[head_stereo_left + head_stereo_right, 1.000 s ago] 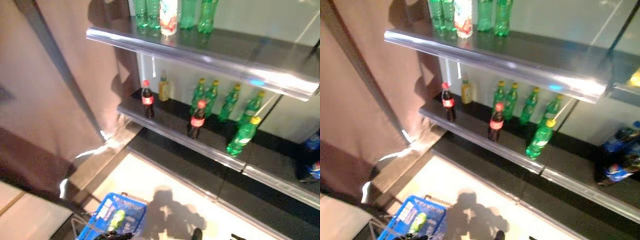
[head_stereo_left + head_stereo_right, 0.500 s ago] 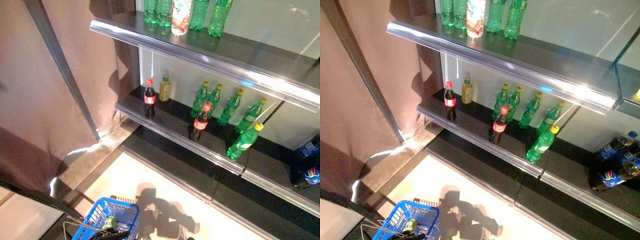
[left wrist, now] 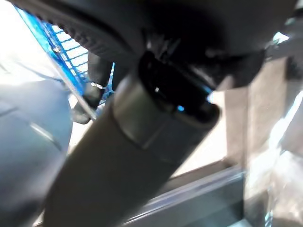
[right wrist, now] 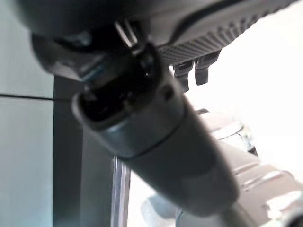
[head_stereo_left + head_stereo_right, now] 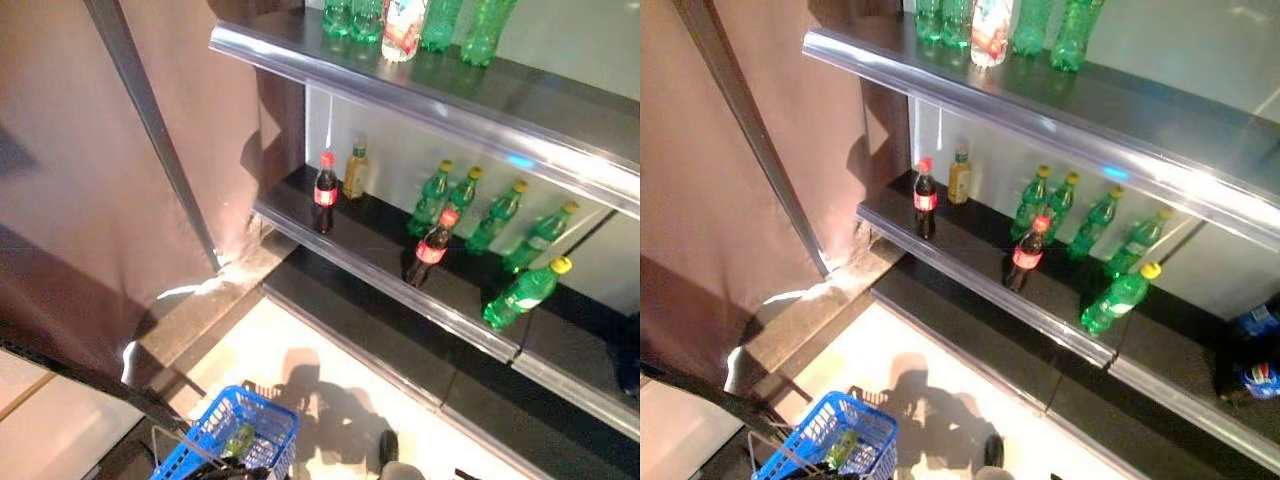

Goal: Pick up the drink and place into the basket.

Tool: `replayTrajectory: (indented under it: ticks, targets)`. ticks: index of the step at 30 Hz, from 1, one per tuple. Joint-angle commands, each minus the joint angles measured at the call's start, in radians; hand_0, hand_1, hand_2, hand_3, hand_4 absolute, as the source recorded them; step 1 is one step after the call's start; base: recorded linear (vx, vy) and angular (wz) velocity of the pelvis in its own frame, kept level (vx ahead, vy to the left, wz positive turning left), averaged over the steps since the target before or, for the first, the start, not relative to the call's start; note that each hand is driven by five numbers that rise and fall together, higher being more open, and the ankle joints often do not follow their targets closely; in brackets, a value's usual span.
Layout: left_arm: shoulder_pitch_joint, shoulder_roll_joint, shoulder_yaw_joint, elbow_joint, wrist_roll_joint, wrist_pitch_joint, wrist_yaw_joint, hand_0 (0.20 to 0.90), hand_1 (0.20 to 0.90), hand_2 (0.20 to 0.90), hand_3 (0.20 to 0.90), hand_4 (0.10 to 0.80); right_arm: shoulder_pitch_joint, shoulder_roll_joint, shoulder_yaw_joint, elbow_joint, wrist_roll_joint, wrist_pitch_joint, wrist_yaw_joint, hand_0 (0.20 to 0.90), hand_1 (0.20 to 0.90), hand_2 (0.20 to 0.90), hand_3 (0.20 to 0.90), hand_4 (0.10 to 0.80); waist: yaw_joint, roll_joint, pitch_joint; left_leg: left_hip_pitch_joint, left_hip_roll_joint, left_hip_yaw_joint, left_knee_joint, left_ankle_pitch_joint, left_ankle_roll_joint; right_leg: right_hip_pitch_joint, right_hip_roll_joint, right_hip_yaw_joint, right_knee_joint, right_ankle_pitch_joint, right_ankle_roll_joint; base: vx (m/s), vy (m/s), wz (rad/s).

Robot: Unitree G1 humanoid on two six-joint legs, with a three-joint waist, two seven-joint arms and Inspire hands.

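In the blue basket (image 5: 232,448), low down in front of the shelf (image 5: 400,280), lies one green drink (image 5: 238,439), so that part looks done. More bottles (image 5: 1058,208) stand on the shelf, well apart from the basket. The left hand (image 3: 97,71) is by the basket rim. The right hand (image 4: 194,71) hangs away from it. The left hand's fingers are closed, the right hand's spread.

Both hands low, seen mostly in their wrist views.
The left hand (image 3: 102,71) hangs with dark fingers curled, apparently round something thin, though the view is too crowded to be sure. The right hand (image 4: 194,71) shows only short fingertips.
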Motion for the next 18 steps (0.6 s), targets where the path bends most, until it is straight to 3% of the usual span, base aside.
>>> replayTrajectory:
  ticks: [1, 6, 18]
  targets:
    - [-0.129, 0.013, 0.011, -0.050, 0.035, -0.098, -0.095, 0.300, 0.300, 0.300, 0.200, 0.100, -0.071, -0.022, -0.008, 0.003, 0.003, -0.016, -0.004, 0.900, 0.900, 0.900, 0.900, 0.800, -0.006, -0.009, -0.011, -0.053, -0.001, 0.069, 0.013, 0.014, 0.040, 0.008, -0.027, 0.006, 0.048, -0.019, 0.045, 0.037, -0.014, 0.19]
    - [-0.118, -0.001, 0.016, -0.030, 0.058, -0.109, -0.081, 0.300, 0.300, 0.300, 0.200, 0.100, -0.067, -0.028, -0.014, 0.022, -0.003, -0.014, -0.009, 0.900, 0.900, 0.900, 0.900, 0.800, -0.007, 0.004, -0.027, -0.047, 0.011, 0.088, 0.001, 0.019, 0.023, 0.043, -0.021, -0.021, 0.027, -0.046, 0.037, 0.008, 0.001, 0.12]
    - [-0.111, 0.012, 0.022, -0.041, 0.048, -0.106, -0.081, 0.300, 0.300, 0.300, 0.200, 0.100, -0.062, -0.042, -0.027, 0.042, -0.014, -0.015, -0.006, 0.900, 0.900, 0.900, 0.900, 0.800, -0.016, 0.020, -0.033, -0.030, 0.013, 0.096, 0.001, 0.005, 0.021, 0.066, -0.024, -0.024, 0.017, -0.062, 0.034, 0.003, 0.002, 0.01]
